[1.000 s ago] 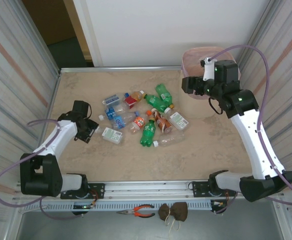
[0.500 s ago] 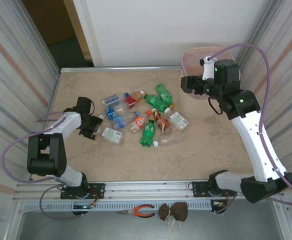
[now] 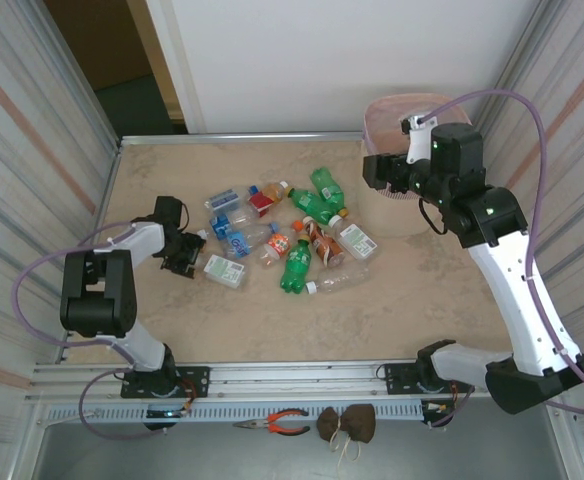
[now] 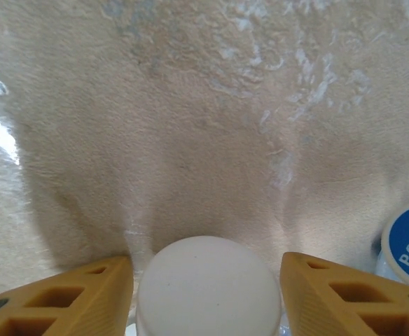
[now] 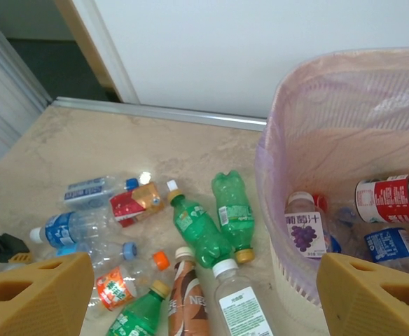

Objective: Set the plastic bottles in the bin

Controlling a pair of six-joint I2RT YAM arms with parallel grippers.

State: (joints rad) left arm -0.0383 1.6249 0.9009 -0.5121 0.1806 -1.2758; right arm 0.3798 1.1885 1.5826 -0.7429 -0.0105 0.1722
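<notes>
Left fingers (image 4: 64, 297) advanced, flank white-capped bottle (image 4: 208, 287), grip unclear; right fingers (image 5: 36, 294) stay spread, empty, by bin (image 5: 281, 147).

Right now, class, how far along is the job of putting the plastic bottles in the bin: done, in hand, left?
Done: at least three bottles lie in the bin, among them a grape-label bottle. In hand: the left gripper straddles a white-capped bottle on the table, grip unconfirmed; the right gripper hangs open by the bin. Left: roughly a dozen loose bottles on the table.
</notes>
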